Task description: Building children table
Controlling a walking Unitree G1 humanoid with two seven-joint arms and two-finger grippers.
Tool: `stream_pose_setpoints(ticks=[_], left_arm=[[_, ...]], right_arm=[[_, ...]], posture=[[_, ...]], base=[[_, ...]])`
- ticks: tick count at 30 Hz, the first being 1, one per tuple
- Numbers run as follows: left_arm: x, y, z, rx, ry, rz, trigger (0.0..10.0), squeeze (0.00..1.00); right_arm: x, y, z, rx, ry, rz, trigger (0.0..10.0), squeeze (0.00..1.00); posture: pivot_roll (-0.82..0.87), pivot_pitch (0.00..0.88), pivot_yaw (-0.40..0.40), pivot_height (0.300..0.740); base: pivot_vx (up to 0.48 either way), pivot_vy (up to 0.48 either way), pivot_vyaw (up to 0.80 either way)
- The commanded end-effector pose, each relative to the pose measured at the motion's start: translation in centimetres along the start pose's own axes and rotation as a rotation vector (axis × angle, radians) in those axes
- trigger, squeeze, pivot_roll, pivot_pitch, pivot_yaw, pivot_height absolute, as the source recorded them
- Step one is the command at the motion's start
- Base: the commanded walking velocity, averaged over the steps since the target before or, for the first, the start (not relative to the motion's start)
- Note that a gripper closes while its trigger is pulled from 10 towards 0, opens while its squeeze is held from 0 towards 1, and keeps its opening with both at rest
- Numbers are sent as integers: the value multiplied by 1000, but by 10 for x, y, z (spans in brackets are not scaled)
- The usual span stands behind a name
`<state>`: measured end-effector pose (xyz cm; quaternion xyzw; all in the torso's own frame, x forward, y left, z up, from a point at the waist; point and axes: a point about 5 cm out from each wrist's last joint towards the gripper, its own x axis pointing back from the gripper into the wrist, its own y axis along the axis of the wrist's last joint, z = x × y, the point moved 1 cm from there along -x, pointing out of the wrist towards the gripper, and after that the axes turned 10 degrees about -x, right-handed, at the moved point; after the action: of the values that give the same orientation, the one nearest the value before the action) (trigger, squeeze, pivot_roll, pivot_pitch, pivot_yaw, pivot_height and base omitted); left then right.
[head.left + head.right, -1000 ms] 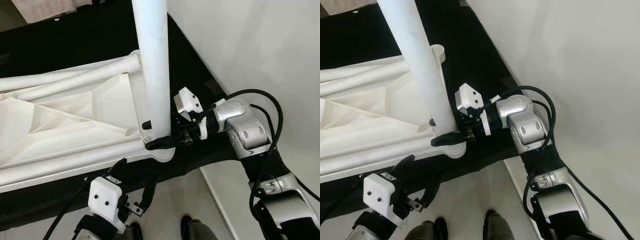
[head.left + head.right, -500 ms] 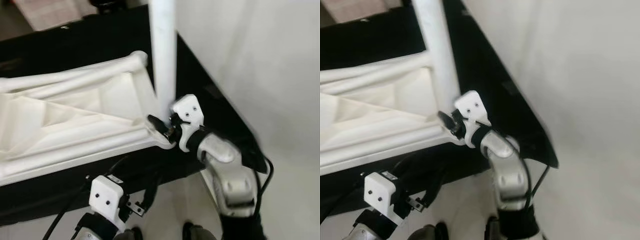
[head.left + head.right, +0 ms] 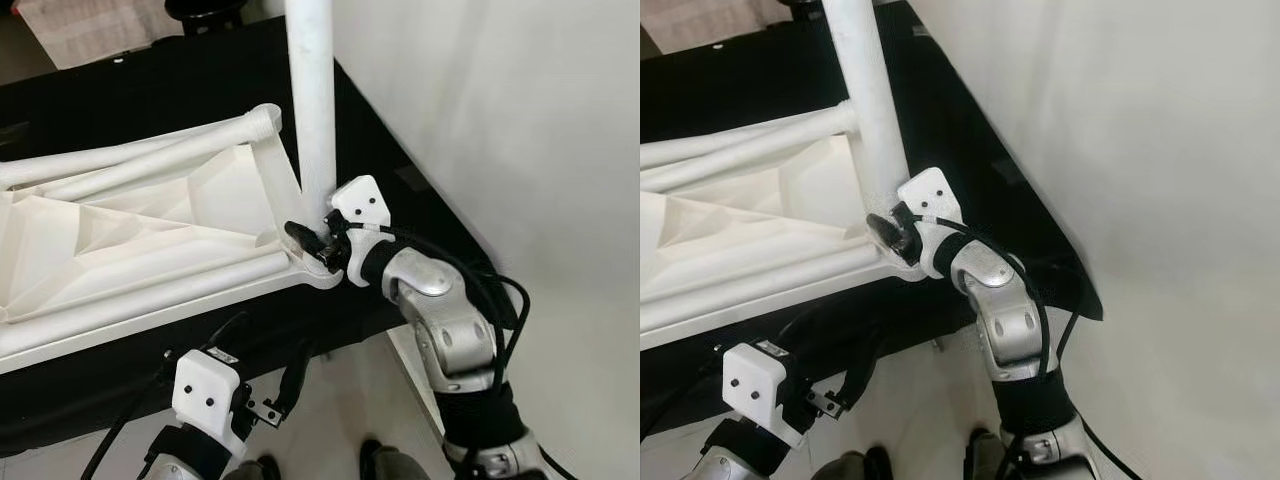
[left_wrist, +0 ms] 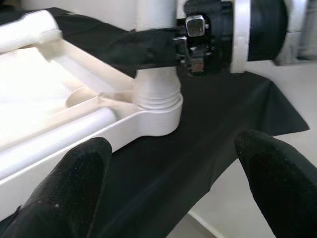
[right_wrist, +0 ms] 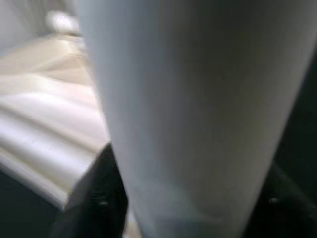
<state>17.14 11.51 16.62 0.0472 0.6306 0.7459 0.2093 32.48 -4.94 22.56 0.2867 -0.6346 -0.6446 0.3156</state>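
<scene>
right tool (image 3: 312,240) clamped on upright table leg (image 3: 312,100), corner socket (image 4: 156,116)

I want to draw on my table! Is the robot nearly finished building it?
Not yet. One white leg stands in the corner socket of the upside-down tabletop, and the right gripper is clamped around its base. The far corner socket looks empty. The left gripper waits open below.

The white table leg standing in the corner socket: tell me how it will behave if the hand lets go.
The leg looks rigid, likely light hollow plastic. It stands tall above the socket, so it may tip if not fully seated. The right hand grips its smooth round base, which could slip or twist.
</scene>
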Motion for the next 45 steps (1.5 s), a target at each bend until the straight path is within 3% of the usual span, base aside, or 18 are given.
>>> stream_pose_setpoints(ticks=[1, 4, 5, 9, 18, 19, 20, 21, 30, 34, 35, 36, 37, 39, 40, 41, 43, 45], left_arm=[[1, -4, -2, 6, -2, 18, 10000, 0], [2, -3, -2, 8, -5, 17, 10000, 0], [2, -3, -3, 10, -4, 17, 10000, 0], [3, -2, -3, 12, -3, 18, 10000, 0], [4, -2, -4, 14, -6, 20, 10000, 0], [4, -2, -4, 14, -7, 21, 10000, 0], [4, -2, -4, 14, -7, 21, 10000, 0], [4, -1, -4, 14, -7, 21, 10000, 0], [4, -2, -5, 16, -6, 22, 10000, 0], [3, -2, -7, 22, -6, 18, 10000, 0], [3, -2, -7, 23, -7, 17, 10000, 0], [3, -2, -7, 24, -6, 16, 10000, 0], [3, -2, -7, 24, -6, 16, 10000, 0], [4, -2, -6, 23, -5, 16, 10000, 0], [4, -2, -6, 23, -5, 16, 10000, 0], [3, -2, -5, 22, -4, 15, 10000, 0], [2, -3, -5, 21, -8, 15, 10000, 0], [2, -4, -5, 20, -11, 16, 10000, 0]], right_arm=[[-5, 11, 14, -16, 184, -53, 10000, 1000], [-1, 28, 15, 37, 361, -83, 10000, 1000], [4, 37, 12, 169, 544, -42, 10000, 0], [8, 43, 7, 239, 721, 33, 10000, 0], [4, 45, -2, 269, 799, 87, 10000, 0], [2, 46, -5, 273, 819, 98, 6510, 0], [2, 46, -5, 273, 819, 98, 6510, 0], [2, 46, -8, 272, 833, 104, 0, 0], [11, 38, -16, 261, 848, 130, 0, 0], [16, 29, -29, 254, 671, 110, 0, 0], [18, 20, -32, 201, 549, 110, 0, 0], [12, 7, -29, 144, 294, 55, 0, 0], [12, 7, -29, 144, 294, 55, 0, 0], [22, -24, -20, -6, -165, 63, 0, 0], [22, -24, -20, -6, -165, 63, 0, 0], [31, -44, 1, -28, -275, 100, 0, 0], [35, -61, 30, -67, -301, 128, 0, 0], [26, -59, 32, -46, -259, 113, 0, 0]], posture=[[9, 290, 17, 740], [11, 292, 20, 740], [14, 298, 20, 740], [17, 300, 23, 740], [25, 305, 26, 740], [27, 307, 26, 740], [27, 307, 26, 740], [26, 308, 27, 740], [4, 304, 28, 740], [-25, 302, 15, 740], [-26, 303, 5, 740], [-25, 302, -3, 740], [-25, 302, -3, 740], [-34, 304, 2, 740], [-34, 304, 2, 740], [-40, 306, 12, 740], [-37, 287, 21, 740], [-32, 279, 22, 740]], base=[[0, 0, 0], [0, 0, 0], [0, 0, 0], [0, 0, 0], [0, 0, 0], [0, 0, 0], [0, 0, 0], [0, 0, 0], [0, 0, 0], [0, 0, 0], [0, 0, 0], [0, 0, 0], [0, 0, 0], [0, 0, 0], [0, 0, 0], [0, 0, 0], [0, 0, 0], [0, 0, 0]])
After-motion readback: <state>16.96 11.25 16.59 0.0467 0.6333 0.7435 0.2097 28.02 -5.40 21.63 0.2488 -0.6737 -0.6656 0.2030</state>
